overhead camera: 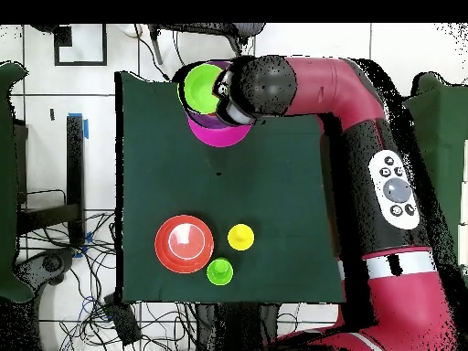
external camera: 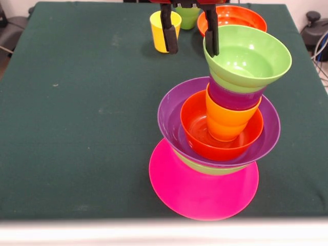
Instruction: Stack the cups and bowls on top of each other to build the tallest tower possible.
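Note:
The tower stands near the table's front in the front view. From the bottom it has a wide pink bowl (external camera: 205, 192), a light green bowl (external camera: 210, 168) showing as a sliver, a wide purple bowl (external camera: 171, 110), an orange-red bowl (external camera: 197, 128), an orange cup (external camera: 225, 120) and a purple cup (external camera: 230, 96). On top is a green bowl (external camera: 248, 56), ribbed underneath and tilted. My gripper (external camera: 190, 33) is open, with one finger (external camera: 211, 33) at that bowl's left rim. In the overhead view the arm hides the gripper over the tower (overhead camera: 215, 128).
A yellow cup (external camera: 165, 31), a light green cup (external camera: 188, 15) and a second orange-red bowl (external camera: 233, 19) stand apart at the far side near the robot. They also show in the overhead view: the yellow cup (overhead camera: 240, 238), the green cup (overhead camera: 219, 271) and the bowl (overhead camera: 185, 244).

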Robot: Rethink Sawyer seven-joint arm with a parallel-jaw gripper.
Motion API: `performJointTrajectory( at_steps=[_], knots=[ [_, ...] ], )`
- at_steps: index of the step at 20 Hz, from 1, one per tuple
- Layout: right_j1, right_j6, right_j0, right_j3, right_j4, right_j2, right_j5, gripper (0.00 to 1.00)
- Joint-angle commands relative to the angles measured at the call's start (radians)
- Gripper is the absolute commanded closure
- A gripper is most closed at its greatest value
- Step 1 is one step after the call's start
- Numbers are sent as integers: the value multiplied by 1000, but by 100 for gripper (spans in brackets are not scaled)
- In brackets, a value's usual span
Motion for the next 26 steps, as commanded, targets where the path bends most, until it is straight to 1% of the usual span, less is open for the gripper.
performJointTrajectory(
  at_steps=[1, 12, 26],
  knots=[
    [34, -169, -6, 40, -39, -18, -24, 0],
    [32, -175, -5, 33, -37, -17, -12, 0],
    [36, -205, -25, 26, -37, -9, -6, 0]
  ],
)
